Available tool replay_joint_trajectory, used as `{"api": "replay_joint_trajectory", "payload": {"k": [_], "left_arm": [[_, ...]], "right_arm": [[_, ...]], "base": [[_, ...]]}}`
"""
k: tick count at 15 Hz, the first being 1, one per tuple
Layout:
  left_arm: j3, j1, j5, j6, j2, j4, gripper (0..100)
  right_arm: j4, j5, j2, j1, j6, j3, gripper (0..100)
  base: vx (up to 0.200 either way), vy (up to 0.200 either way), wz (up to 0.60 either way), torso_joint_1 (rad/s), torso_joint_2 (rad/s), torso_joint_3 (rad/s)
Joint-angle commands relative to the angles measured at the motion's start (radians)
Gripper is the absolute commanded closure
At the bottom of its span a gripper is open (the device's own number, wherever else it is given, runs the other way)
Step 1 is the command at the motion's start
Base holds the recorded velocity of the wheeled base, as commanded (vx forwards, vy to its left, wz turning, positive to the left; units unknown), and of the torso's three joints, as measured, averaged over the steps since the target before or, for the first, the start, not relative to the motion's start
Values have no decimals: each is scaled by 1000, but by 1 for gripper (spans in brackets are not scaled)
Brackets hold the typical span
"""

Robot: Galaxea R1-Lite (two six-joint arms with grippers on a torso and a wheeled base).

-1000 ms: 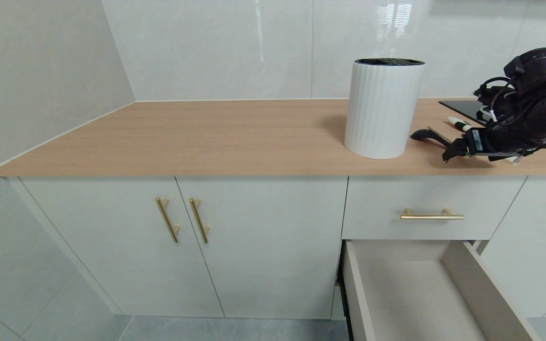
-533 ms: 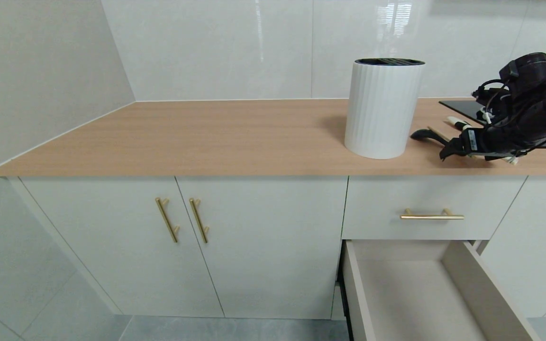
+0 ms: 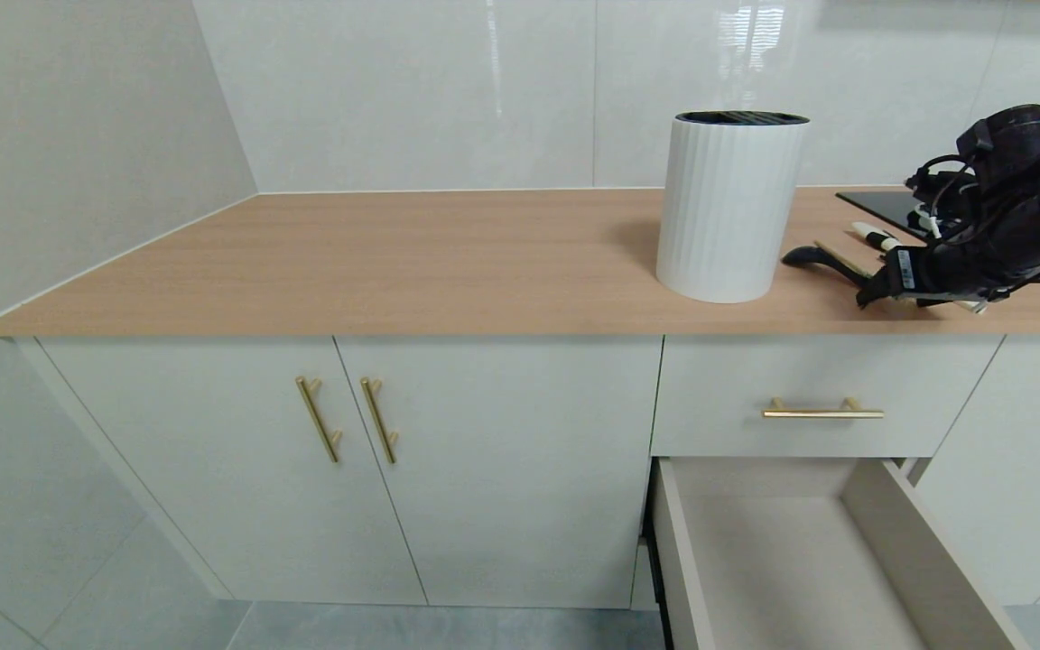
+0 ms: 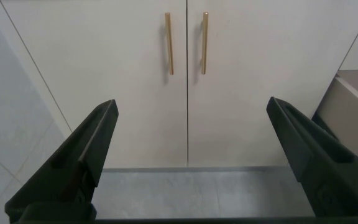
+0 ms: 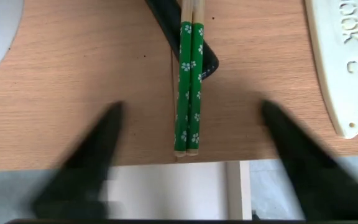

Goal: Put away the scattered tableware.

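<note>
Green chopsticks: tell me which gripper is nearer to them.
Right. The right gripper hovers open above the chopsticks on the counter; the left gripper hangs low facing the cabinet doors.

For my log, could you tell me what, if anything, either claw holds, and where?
Nothing is held. The right claw is open over the green chopsticks lying on the counter; the left claw is open and empty.

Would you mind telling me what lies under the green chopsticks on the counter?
Under the green chopsticks lies a black utensil, crossing beneath them at a slant, and below that the wooden counter. The stretch of utensil directly beneath them is covered.
</note>
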Motion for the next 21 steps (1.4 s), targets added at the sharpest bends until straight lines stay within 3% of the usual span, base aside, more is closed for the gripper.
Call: {"api": "replay_joint_trajectory", "payload": {"k": [1, 9, 15, 20, 21], "left_arm": [[0, 0, 0, 0, 2, 0, 0], [0, 0, 0, 0, 2, 0, 0], [0, 0, 0, 0, 2, 0, 0], [0, 0, 0, 2, 2, 0, 0], [0, 0, 0, 0, 2, 0, 0]], "right_arm": [[0, 1, -6, 0, 0, 0, 100], [0, -2, -36, -5, 0, 0, 100], [50, 9, -333, -5, 1, 0, 100], [57, 82, -592, 16, -30, 170, 100], [85, 150, -722, 21, -59, 287, 100]], "base": [[0, 0, 0, 0, 0, 0], [0, 0, 0, 0, 0, 0], [0, 0, 0, 0, 0, 0], [0, 0, 0, 0, 0, 0], [0, 0, 0, 0, 0, 0]]}}
